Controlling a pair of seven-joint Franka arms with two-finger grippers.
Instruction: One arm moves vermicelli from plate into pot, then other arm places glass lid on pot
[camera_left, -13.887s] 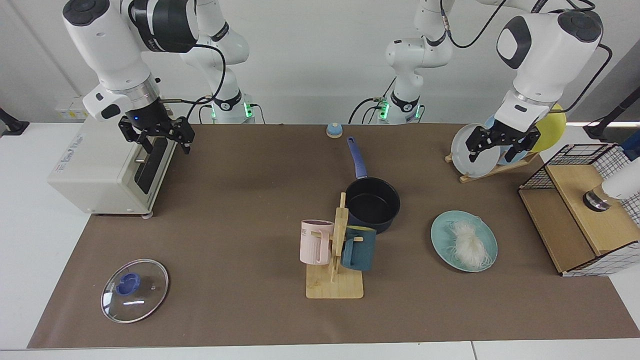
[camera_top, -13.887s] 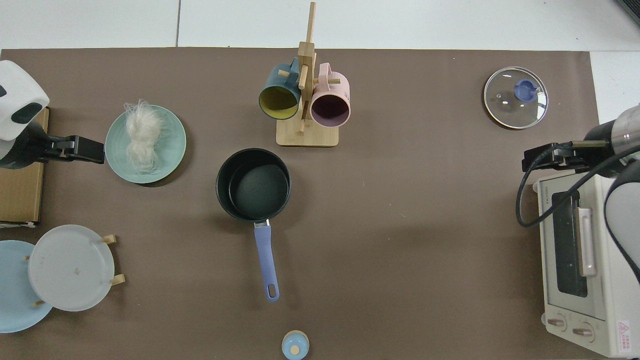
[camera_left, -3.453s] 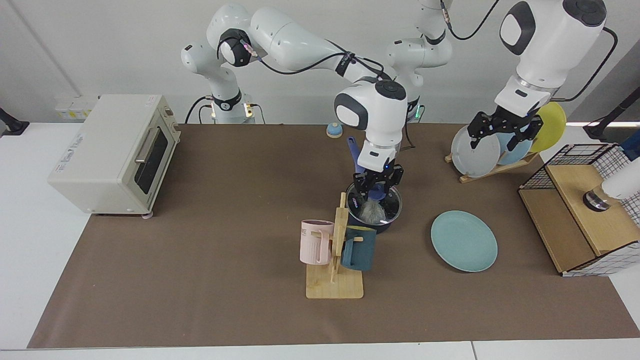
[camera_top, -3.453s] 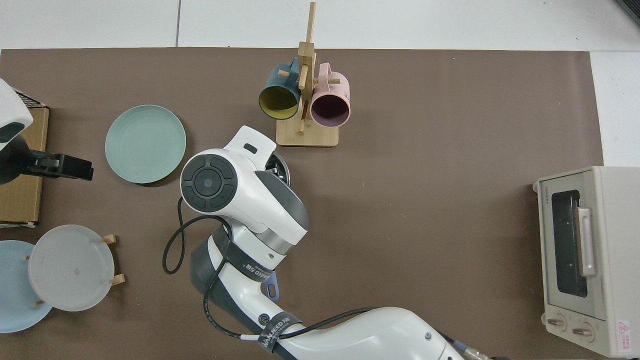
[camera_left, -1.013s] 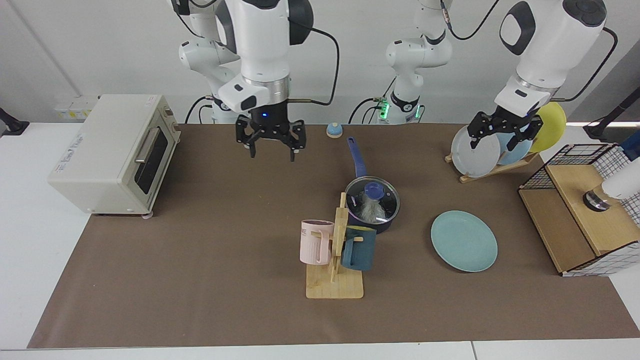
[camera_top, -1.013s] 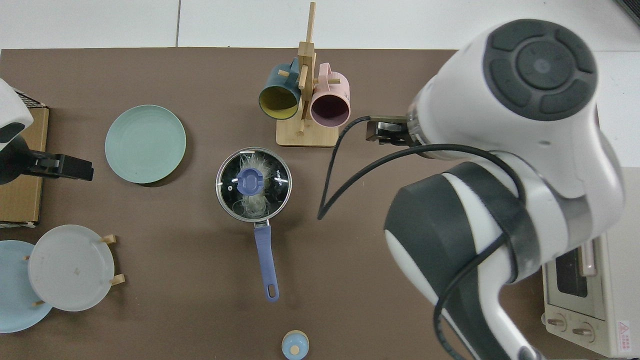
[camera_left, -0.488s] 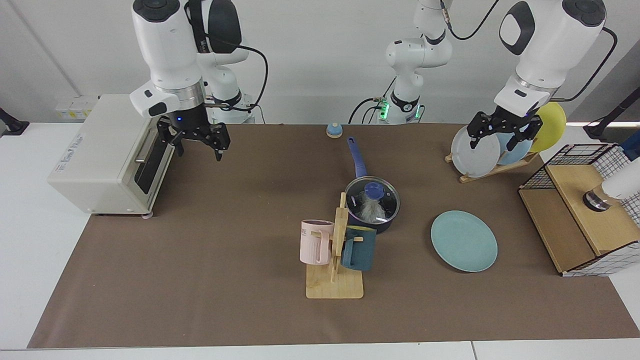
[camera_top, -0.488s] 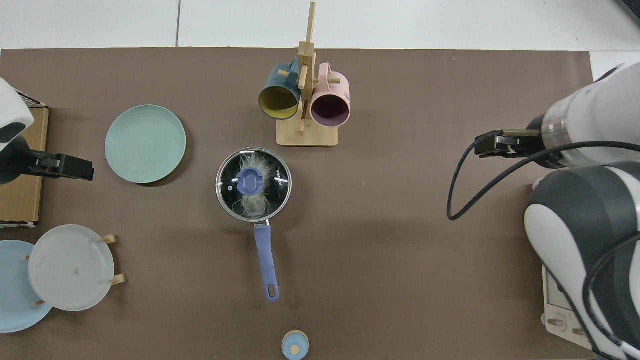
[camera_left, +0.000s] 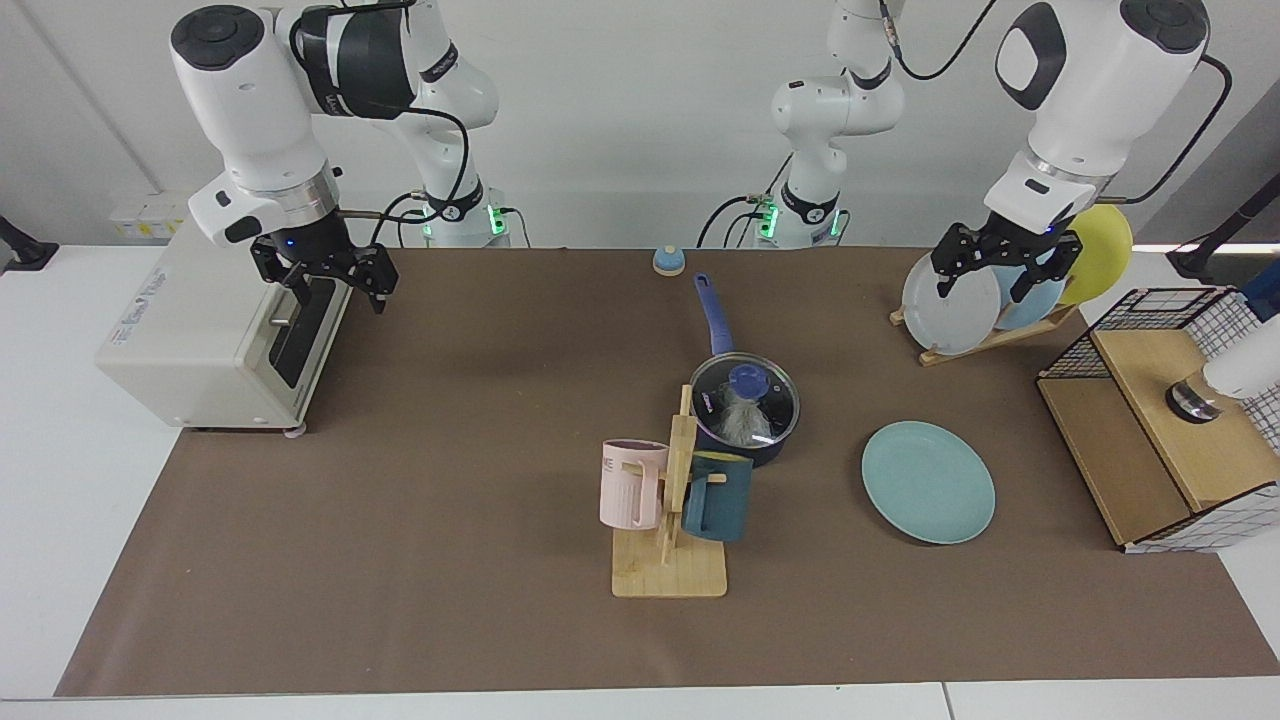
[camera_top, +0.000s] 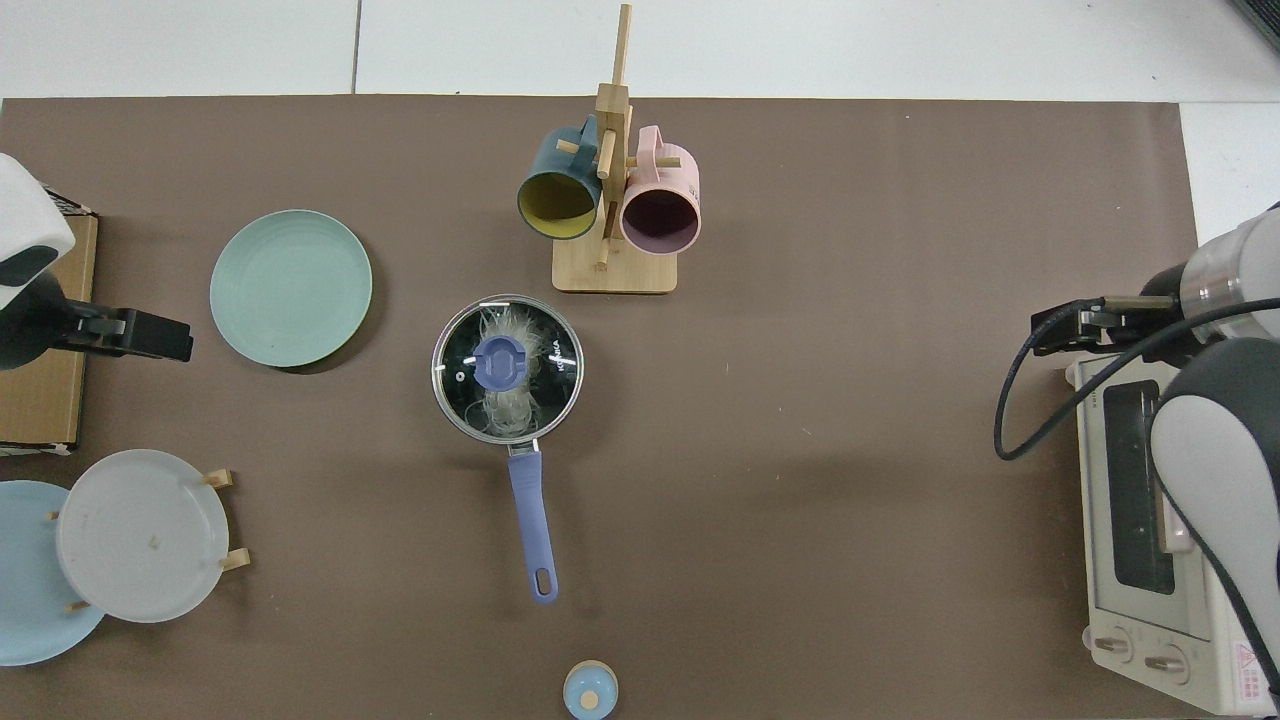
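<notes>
Glass lid (camera_left: 745, 401) caps the pot (camera_left: 762, 449), well apart from right claw (camera_left: 325, 283).

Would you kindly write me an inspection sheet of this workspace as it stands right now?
Surface: brown mat over a white table.
Job's things: glass lid sits on the pot, vermicelli inside; plate bare.
Clutter: mug rack with two mugs, toaster oven, plate rack, small bell, wire basket.
Grippers: right gripper open, in front of the toaster oven; left gripper open, over the plate rack.
Cables: black cable loops off the right arm.
Surroundings: white wall; small white box against it.
</notes>
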